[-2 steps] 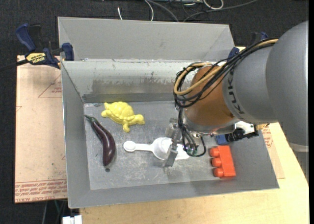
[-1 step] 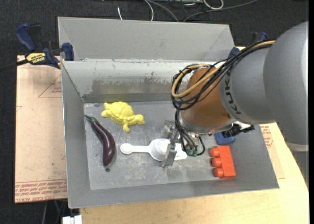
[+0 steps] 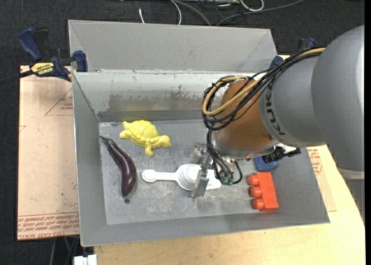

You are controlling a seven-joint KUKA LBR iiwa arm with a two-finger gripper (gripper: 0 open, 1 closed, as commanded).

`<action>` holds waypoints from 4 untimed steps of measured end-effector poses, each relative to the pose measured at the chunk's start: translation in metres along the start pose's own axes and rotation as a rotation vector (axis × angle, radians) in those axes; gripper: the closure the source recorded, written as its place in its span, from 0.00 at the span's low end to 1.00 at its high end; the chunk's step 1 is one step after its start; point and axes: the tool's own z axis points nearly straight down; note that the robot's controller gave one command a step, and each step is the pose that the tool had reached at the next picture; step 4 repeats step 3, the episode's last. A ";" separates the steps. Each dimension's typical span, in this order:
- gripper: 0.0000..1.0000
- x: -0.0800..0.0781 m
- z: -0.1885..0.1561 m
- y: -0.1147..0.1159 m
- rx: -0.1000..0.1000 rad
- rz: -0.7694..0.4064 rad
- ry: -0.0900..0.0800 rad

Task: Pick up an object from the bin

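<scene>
The tool point(image 3: 203, 184) is low in the grey metal bin point(image 3: 174, 209), right at the bowl end of a white plastic spoon point(image 3: 174, 177) with a round scoop and a short flat handle. The spoon lies flat on the bin floor near its middle. Whether the tool is wide or narrow I cannot tell, nor whether it touches the spoon or hangs just above it. The spoon looks light, stiff and smooth, so it is likely to slide or tip on the bare metal if pushed from one side only. The rim of the scoop, or the neck where the handle joins it, seems the best place to take hold, since the flat handle hugs the floor and offers little to grip. The floor around the spoon is dull, scuffed metal, level and mostly bare. A yellow rubber-like turtle toy point(image 3: 144, 135) lies beyond the spoon's handle toward the far wall. A dark purple curved toy aubergine point(image 3: 123, 166) lies just past the handle's end. An orange studded plastic brick point(image 3: 264, 191) sits on the scoop's side, past the tool. All three are apart from the spoon, so there is room to lift it straight up.
</scene>
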 end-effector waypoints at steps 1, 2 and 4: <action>1.00 0.001 -0.013 0.000 0.000 0.000 0.004; 1.00 0.001 -0.036 0.000 0.000 -0.001 0.006; 1.00 0.000 -0.060 0.001 -0.001 -0.001 0.003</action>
